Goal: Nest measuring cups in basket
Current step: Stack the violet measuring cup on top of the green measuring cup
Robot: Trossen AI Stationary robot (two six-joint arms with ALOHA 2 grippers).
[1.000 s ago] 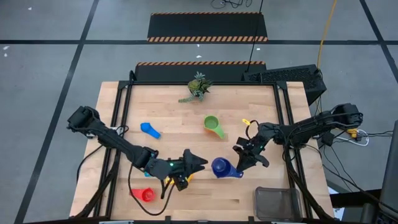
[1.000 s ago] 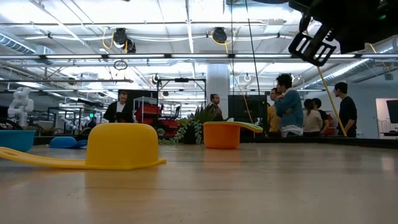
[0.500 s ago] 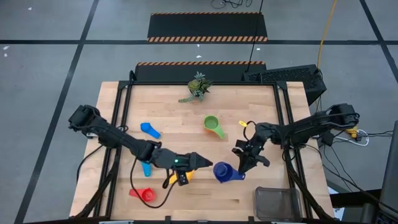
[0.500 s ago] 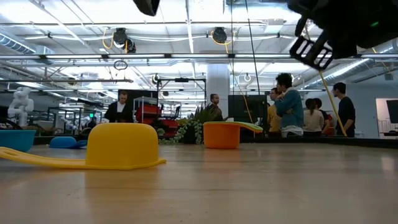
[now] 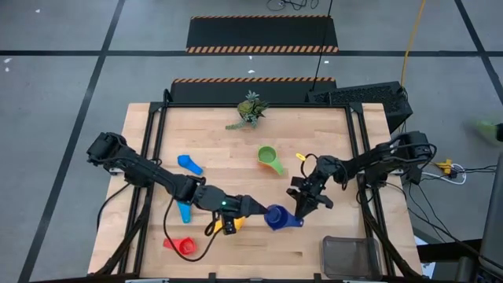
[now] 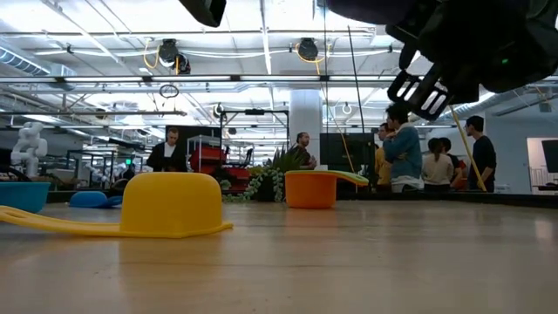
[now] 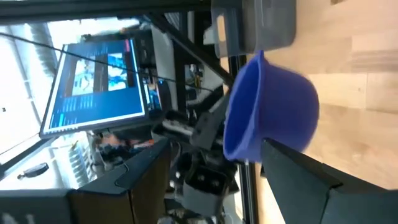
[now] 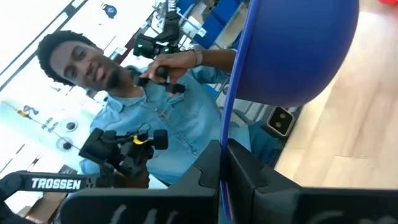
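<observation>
The right tool (image 5: 296, 214) is clenched on the handle of the dark blue measuring cup (image 5: 275, 217), lifted above the tabletop (image 5: 236, 157). The left tool (image 5: 258, 209) is spread around its bowl. The basket (image 5: 351, 256) sits near.

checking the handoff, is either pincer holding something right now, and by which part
The right pincer is shut on the flat handle of the dark blue plastic measuring cup. The left pincer is open beside its bowl, holding nothing.
</observation>
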